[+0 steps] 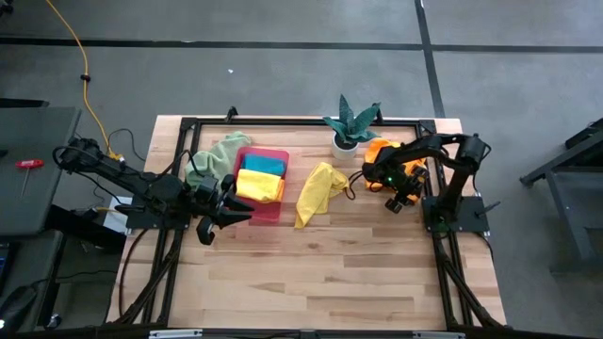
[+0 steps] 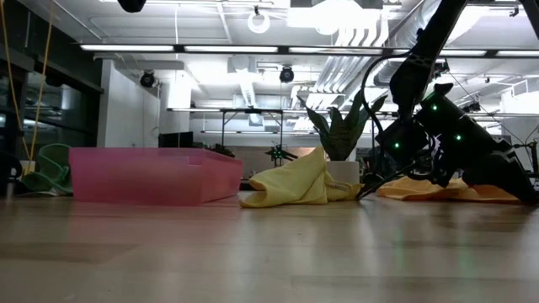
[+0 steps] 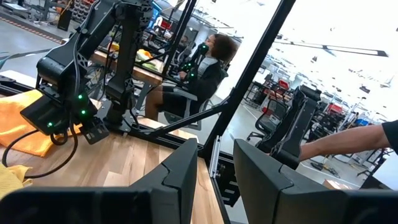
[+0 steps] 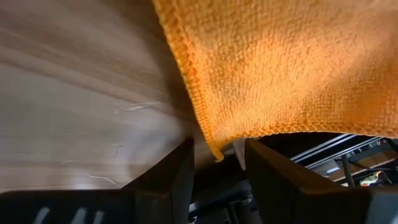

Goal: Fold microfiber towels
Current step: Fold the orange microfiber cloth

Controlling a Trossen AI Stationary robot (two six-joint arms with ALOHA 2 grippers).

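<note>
An orange towel [image 1: 382, 149] [image 2: 446, 190] lies rumpled on the table at the far right. My right gripper [image 1: 388, 185] is low over it, open, with the towel's corner [image 4: 217, 152] between its fingertips [image 4: 217, 144]. A yellow towel [image 1: 318, 191] [image 2: 295, 185] lies crumpled at mid-table. The pink tray [image 1: 267, 213] holds a folded teal towel [image 1: 264, 165] and a folded yellow one [image 1: 259, 185]. A pale green towel [image 1: 219, 155] lies bunched against the tray's left side. My left gripper [image 1: 226, 215] [image 3: 216, 149] hovers nearly closed near the tray's near left corner, holding nothing. My right gripper slants down at the orange towel's corner [image 4: 214, 148], one finger on either side of it. Whether the fingers touch the cloth, I cannot tell. The towel lies rumpled on the table.
A potted plant [image 1: 350, 124] stands at the far edge, between the yellow and orange towels. A black cable [image 1: 353, 184] loops beside the right gripper. The near half of the table [image 1: 311, 273] is bare wood. A person [image 3: 205, 62] sits beyond the table's right side.
</note>
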